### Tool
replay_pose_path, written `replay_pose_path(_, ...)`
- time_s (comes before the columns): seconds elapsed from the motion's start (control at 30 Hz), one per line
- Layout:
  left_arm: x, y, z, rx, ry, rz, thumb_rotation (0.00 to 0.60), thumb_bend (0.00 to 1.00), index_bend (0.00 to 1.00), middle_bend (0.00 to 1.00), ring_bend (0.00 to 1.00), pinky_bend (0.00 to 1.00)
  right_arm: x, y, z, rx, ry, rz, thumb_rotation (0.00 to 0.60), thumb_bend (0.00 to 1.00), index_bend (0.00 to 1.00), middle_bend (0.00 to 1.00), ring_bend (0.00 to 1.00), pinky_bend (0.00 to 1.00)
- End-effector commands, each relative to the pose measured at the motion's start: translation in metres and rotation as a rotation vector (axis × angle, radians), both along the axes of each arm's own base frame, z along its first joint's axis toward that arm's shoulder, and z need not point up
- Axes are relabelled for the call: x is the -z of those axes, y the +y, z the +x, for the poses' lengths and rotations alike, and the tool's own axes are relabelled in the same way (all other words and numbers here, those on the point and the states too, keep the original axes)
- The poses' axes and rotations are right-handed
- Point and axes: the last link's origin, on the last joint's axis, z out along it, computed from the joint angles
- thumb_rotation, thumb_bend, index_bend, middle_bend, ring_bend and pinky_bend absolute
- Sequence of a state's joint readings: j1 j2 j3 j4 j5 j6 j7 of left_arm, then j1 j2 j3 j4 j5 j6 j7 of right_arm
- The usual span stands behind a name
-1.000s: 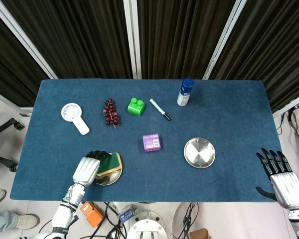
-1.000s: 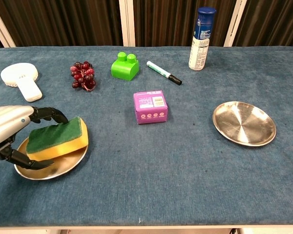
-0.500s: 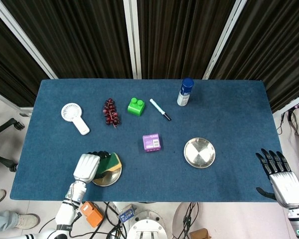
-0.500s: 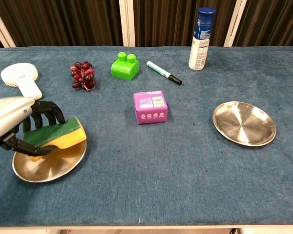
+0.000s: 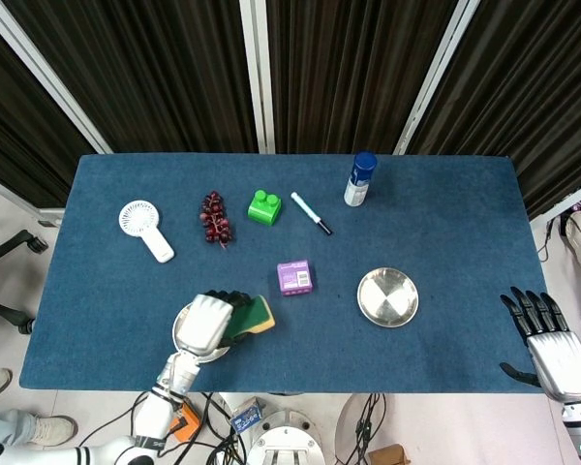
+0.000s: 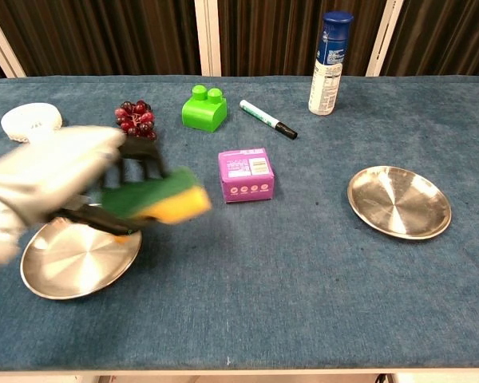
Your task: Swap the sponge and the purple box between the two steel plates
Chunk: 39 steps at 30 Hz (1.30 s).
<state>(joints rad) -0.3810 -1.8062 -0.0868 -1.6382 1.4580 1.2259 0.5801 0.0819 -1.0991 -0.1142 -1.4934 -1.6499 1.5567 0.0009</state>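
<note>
- Up and to the right has gone the left hand (image 6: 60, 179) since a moment ago; it holds the sponge (image 6: 156, 199) in its fingers, lifted off the left plate (image 6: 76, 267); the sponge now hangs over the blue table (image 6: 303, 279), just right of that plate
- the moving hand and sponge look blurry from the chest camera
- the left plate lies bare and shiny near the front edge
- the purple box (image 6: 246, 175) sits on the table between the two plates, near the sponge but not touching it
- the right plate (image 6: 399, 202) has nothing on it
- the right hand (image 5: 547, 334) is over the table's front right corner, fingers spread, holding nothing
- at the back are a white fan (image 5: 143, 225), grapes (image 5: 215, 218), a green block (image 5: 264, 206), a marker (image 5: 311, 213) and a spray can (image 5: 360, 178)
</note>
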Motion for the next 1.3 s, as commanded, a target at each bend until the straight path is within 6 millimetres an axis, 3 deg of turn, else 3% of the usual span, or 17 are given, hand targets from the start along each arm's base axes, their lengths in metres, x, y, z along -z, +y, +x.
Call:
replay_pose_path(0.03, 0.037, -0.003, 0.047, 0.103, 0.029, -0.055, 0.600, 0.35, 0.50, 0.51, 0.54, 0.57, -0.002, -0.004, -0.002, 0.011, -0.009, 0.005, 0.600, 0.16, 0.00, 0.00, 0.00, 0.00)
replay_pose_path(0.2, 0.071, -0.003, 0.075, 0.167, 0.068, -0.060, 0.600, 0.22, 0.44, 0.43, 0.47, 0.54, -0.006, -0.010, -0.007, 0.042, -0.020, 0.012, 0.600, 0.16, 0.00, 0.00, 0.00, 0.00)
replay_pose_path(0.4, 0.092, -0.013, 0.085, 0.235, 0.113, -0.113, 0.600, 0.00, 0.17, 0.17, 0.15, 0.34, -0.010, -0.013, -0.009, 0.050, -0.033, 0.025, 0.600, 0.16, 0.00, 0.00, 0.00, 0.00)
replay_pose_path(0.57, 0.094, -0.020, 0.095, 0.235, 0.032, -0.194, 0.598, 0.00, 0.10, 0.11, 0.09, 0.30, -0.012, -0.015, -0.011, 0.060, -0.041, 0.032, 0.600, 0.16, 0.00, 0.00, 0.00, 0.00)
replay_pose_path(0.67, 0.080, -0.019, 0.107, 0.227, -0.060, -0.209, 0.590, 0.00, 0.10, 0.11, 0.08, 0.30, -0.014, -0.015, -0.012, 0.064, -0.044, 0.026, 0.600, 0.16, 0.00, 0.00, 0.00, 0.00)
replay_pose_path(0.77, 0.055, -0.001, 0.116, 0.195, -0.159, -0.148, 0.588, 0.00, 0.10, 0.11, 0.09, 0.29, -0.016, -0.013, -0.012, 0.064, -0.051, 0.029, 0.600, 0.16, 0.00, 0.00, 0.00, 0.00)
replay_pose_path(0.9, 0.038, 0.036, 0.112, 0.116, -0.183, -0.047, 0.591, 0.07, 0.10, 0.11, 0.09, 0.19, -0.017, -0.012, -0.012, 0.062, -0.054, 0.029, 0.600, 0.16, 0.00, 0.00, 0.00, 0.00)
replay_pose_path(1.1, 0.055, 0.076, 0.083, -0.025, -0.094, -0.040, 0.565, 0.08, 0.10, 0.11, 0.09, 0.13, -0.015, -0.012, -0.011, 0.061, -0.054, 0.035, 0.600, 0.16, 0.00, 0.00, 0.00, 0.00)
replay_pose_path(1.3, 0.076, 0.091, 0.071, -0.091, -0.060, -0.054, 0.527, 0.08, 0.10, 0.11, 0.09, 0.08, -0.016, -0.013, -0.011, 0.068, -0.057, 0.039, 0.600, 0.16, 0.00, 0.00, 0.00, 0.00)
